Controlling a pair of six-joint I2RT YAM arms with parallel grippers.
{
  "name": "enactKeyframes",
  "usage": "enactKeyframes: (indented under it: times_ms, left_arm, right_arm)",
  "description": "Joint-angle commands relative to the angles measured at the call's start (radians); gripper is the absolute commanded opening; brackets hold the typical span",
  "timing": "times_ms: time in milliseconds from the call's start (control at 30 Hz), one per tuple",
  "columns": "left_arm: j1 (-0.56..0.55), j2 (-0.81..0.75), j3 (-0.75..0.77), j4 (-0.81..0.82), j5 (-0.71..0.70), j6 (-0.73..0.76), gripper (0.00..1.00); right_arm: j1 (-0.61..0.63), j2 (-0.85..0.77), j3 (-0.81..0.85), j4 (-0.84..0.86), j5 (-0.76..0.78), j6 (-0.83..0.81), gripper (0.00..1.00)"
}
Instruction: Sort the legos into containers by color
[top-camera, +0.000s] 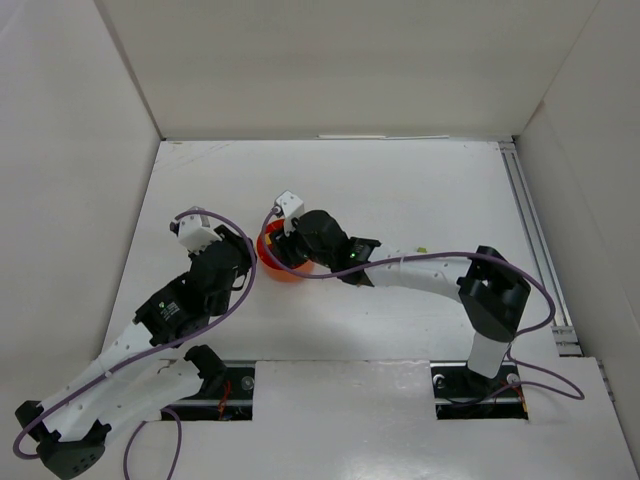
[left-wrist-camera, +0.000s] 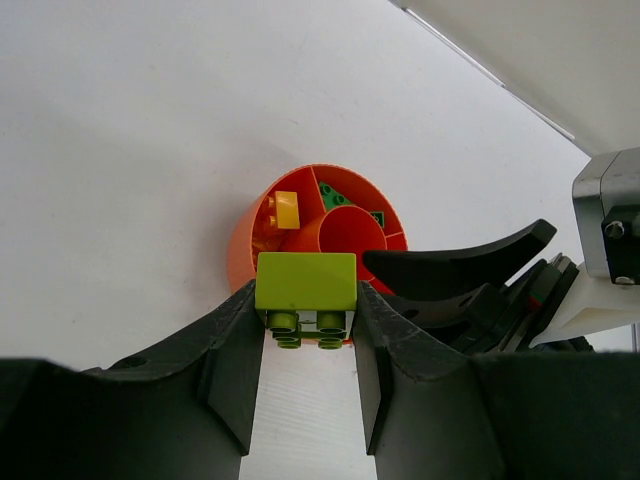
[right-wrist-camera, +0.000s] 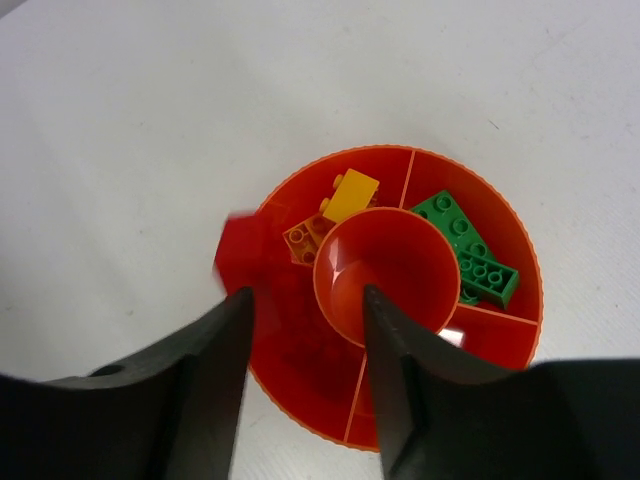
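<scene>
The red-orange bowl (right-wrist-camera: 500, 215) has a raised centre and divided compartments. It holds a yellow brick (right-wrist-camera: 355, 193), an orange brick (right-wrist-camera: 303, 240) and green bricks (right-wrist-camera: 465, 245). My right gripper (right-wrist-camera: 305, 300) is open just above the bowl. A blurred red brick (right-wrist-camera: 243, 250) is loose over the bowl's left compartment, clear of both fingers. My left gripper (left-wrist-camera: 306, 305) is shut on a lime-yellow brick (left-wrist-camera: 306, 283), held in the air. In the top view the bowl (top-camera: 275, 265) sits under my right gripper, with my left gripper at its left edge.
The right arm's black fingers (left-wrist-camera: 460, 265) lie close beside my left gripper over the bowl. A small lime speck (top-camera: 421, 250) shows on the table by the right arm. White walls enclose the table on three sides, and a rail (top-camera: 530, 230) runs along the right edge.
</scene>
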Motion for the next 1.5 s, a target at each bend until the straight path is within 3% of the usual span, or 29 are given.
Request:
enactKeyframes:
  times_ms: [0,133,300,700,900,1067,1100,1267,1467]
  left_arm:
    - [0.004,-0.012,0.025,0.006,-0.01,-0.008,0.0]
    - [0.004,-0.022,0.025,0.006,-0.01,0.001,0.0]
    - [0.004,-0.022,0.016,0.015,-0.01,0.001,0.0]
    - [0.004,-0.011,0.016,0.071,0.071,0.089,0.0]
    - [0.004,0.086,0.026,0.154,0.151,0.161,0.0]
    - [0.004,0.185,0.046,0.242,0.203,0.208,0.0]
    - [0.013,0.233,0.055,0.295,0.224,0.242,0.0]
    - [0.013,0.366,0.123,0.315,0.235,0.261,0.0]
    - [0.053,0.51,0.203,0.369,0.244,0.285,0.0]
  right_arm:
    - [0.009,-0.035,-0.003,0.04,0.014,0.0,0.49]
    - [0.009,-0.035,-0.003,0.04,0.014,0.0,0.4]
    - [0.009,-0.058,-0.012,0.04,0.024,-0.009,0.4]
    - [0.009,-0.27,-0.034,-0.006,0.098,-0.086,0.5]
    - [0.009,-0.4,-0.138,-0.052,0.227,-0.086,0.63]
    - [0.009,-0.549,-0.242,-0.106,0.351,-0.066,0.89]
    - [-0.016,-0.605,-0.267,-0.176,0.381,-0.044,0.99]
    - [-0.065,-0.647,-0.304,-0.252,0.408,-0.01,1.0]
    - [-0.206,-0.669,-0.324,-0.358,0.294,0.035,1.0]
